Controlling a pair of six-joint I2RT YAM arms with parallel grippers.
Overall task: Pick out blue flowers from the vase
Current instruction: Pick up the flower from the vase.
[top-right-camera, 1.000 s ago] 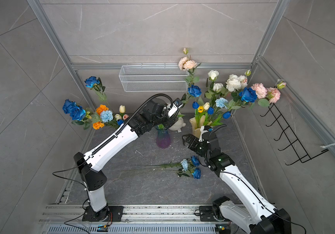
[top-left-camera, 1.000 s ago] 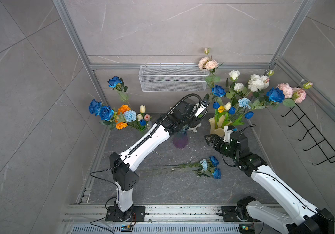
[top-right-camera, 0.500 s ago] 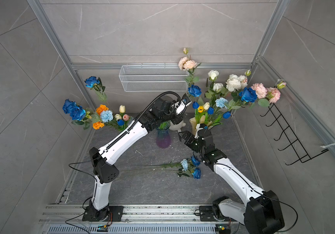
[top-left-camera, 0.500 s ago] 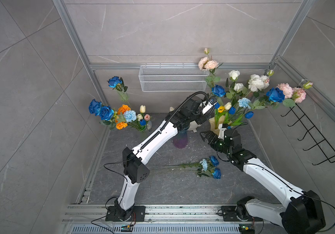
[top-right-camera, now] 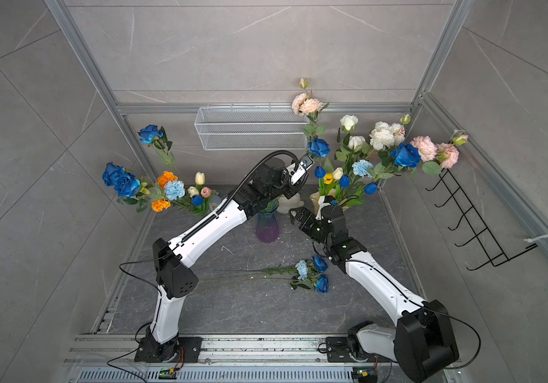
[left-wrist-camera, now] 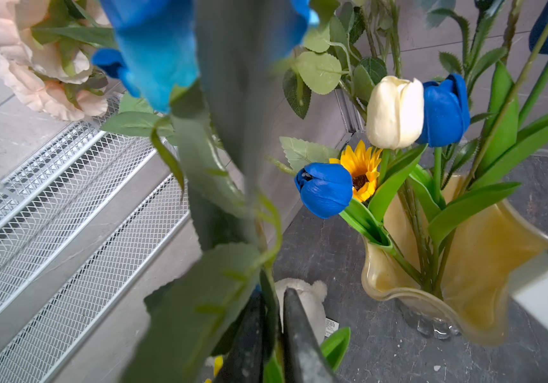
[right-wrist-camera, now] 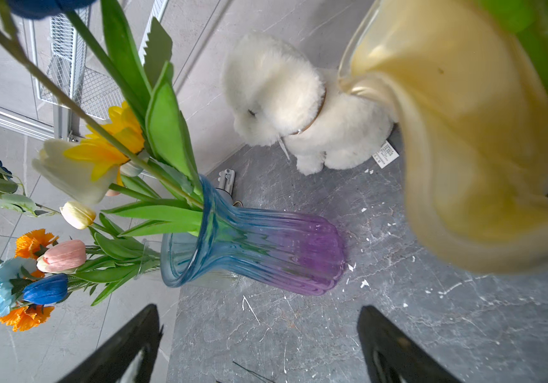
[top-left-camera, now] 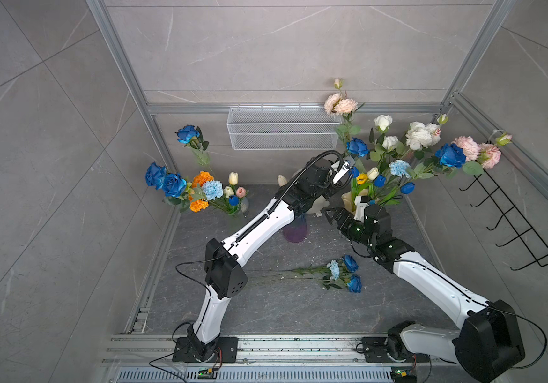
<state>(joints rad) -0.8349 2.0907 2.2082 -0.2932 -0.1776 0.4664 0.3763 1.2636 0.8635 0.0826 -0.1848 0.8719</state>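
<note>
Clamping the blue rose stem after gaping a second ago, left gripper, right gripper spread wide, empty.

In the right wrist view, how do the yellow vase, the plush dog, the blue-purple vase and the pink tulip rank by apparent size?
1. yellow vase: largest, though it is nearest the camera.
2. plush dog and blue-purple vase: they look alike, so not ranked.
3. pink tulip: smallest.

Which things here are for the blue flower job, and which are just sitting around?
For the job:
blue rose
blue tulips
pale blue carnation
yellow vase
left tool
picked blue flowers

Just lying about:
plush dog
wire basket
black hook rack
</note>
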